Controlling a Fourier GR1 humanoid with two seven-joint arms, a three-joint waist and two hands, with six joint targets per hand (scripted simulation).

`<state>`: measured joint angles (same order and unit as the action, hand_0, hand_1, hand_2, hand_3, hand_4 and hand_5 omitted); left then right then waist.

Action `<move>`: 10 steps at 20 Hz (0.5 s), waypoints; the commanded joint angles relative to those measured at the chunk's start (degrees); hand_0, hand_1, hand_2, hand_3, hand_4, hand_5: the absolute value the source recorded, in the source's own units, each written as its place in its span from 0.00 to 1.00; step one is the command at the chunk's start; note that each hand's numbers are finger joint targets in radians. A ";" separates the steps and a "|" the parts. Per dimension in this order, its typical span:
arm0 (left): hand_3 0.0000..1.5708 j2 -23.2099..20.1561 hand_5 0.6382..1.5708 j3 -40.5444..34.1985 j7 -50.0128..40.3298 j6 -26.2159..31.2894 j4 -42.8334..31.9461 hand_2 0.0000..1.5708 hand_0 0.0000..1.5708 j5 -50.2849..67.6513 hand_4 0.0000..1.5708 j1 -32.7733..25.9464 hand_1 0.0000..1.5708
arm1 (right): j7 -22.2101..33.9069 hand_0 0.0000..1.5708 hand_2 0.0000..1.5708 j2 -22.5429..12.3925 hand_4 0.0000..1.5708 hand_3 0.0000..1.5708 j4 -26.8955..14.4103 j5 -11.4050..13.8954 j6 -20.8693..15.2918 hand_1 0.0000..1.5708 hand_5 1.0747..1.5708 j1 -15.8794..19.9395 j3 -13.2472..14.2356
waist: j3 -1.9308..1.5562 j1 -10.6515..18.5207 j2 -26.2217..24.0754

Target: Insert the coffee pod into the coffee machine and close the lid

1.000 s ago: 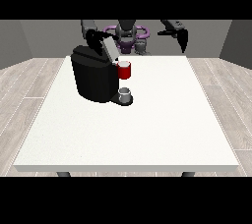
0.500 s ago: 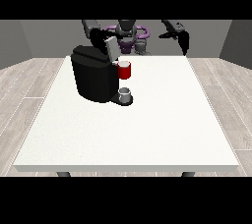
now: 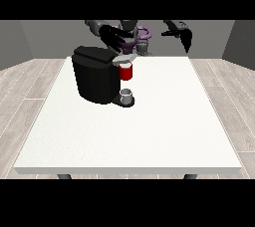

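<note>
on the table (image 3: 149, 136), the machine (image 3: 97, 74) stands at the view's left, a grey thing (image 3: 127, 93) at its base; pod not identifiable. the hand at the view's left (image 3: 113, 38) hovers above it, fingers spread. the hand at the view's right (image 3: 183, 36): finger state cannot be told.

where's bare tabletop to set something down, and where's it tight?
Free: the whole near half of the table, and its side at the view's right, beyond the grey thing at the coffee machine base. Tight: the far corner at the view's left, taken by the machine, the red thing at the machine and the hand at the view's left above it.
</note>
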<state>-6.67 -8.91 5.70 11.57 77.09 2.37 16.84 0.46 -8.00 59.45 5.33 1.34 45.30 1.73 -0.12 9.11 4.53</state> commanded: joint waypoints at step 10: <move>0.00 1.64 1.00 -0.05 6.09 -2.00 -1.74 0.00 0.00 -0.49 0.12 -4.75 0.00 | -7.35 0.00 0.00 7.64 0.16 0.00 4.06 0.07 4.18 0.00 1.00 -5.47 -5.77 | 0.13 -5.53 -4.62</move>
<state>-4.29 -6.90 10.75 10.35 77.70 1.29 13.00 -4.46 -3.43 60.35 5.81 3.34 43.79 -1.16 0.00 6.98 2.18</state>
